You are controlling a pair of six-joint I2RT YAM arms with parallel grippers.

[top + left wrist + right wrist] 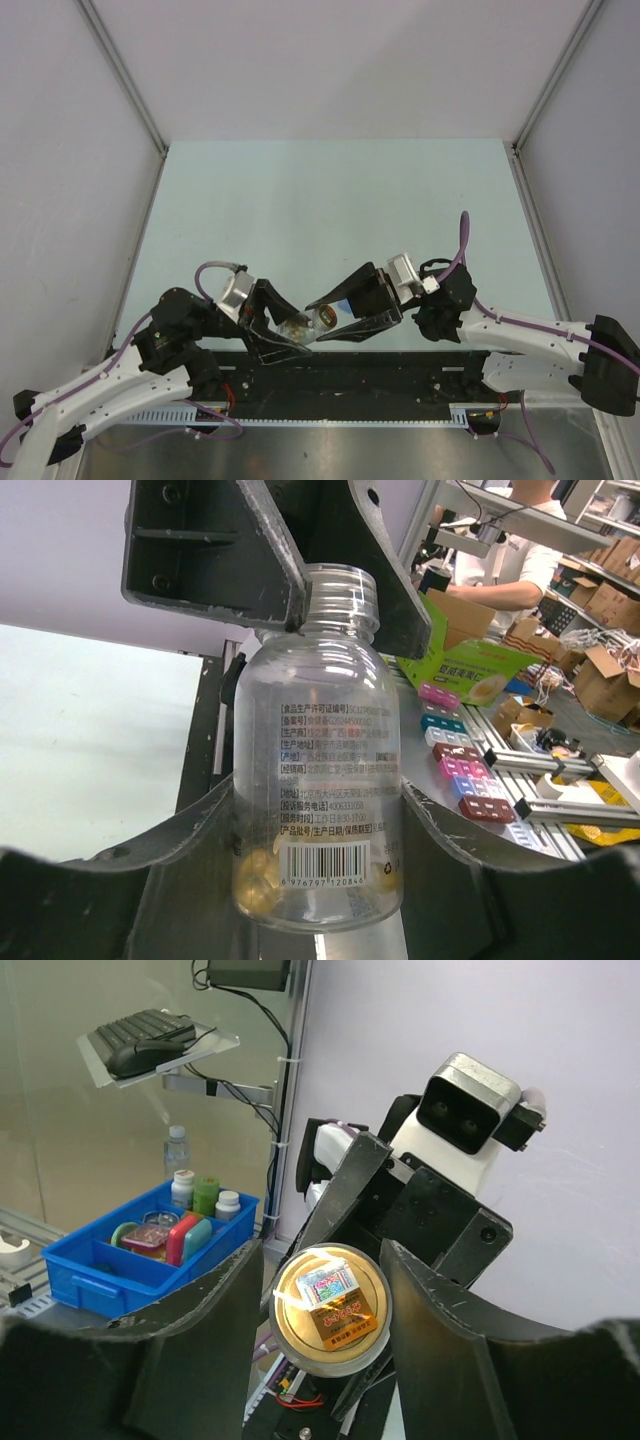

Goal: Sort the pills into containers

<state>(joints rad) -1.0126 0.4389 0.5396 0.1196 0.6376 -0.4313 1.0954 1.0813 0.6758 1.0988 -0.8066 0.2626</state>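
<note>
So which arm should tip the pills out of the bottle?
Probably left. The left gripper grips the clear bottle around its body, yellow pills inside, so turning that wrist could pour them. The right gripper only sits up at the neck.

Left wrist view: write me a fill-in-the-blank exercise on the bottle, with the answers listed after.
1. The pills at the bottom of the clear bottle are ___ in colour.
2. Below its lines of printed text, the label carries a ___.
3. Held in the left gripper, the bottle shows a threaded neck with no ___ on it.
Missing words: yellow; barcode; cap.
</note>
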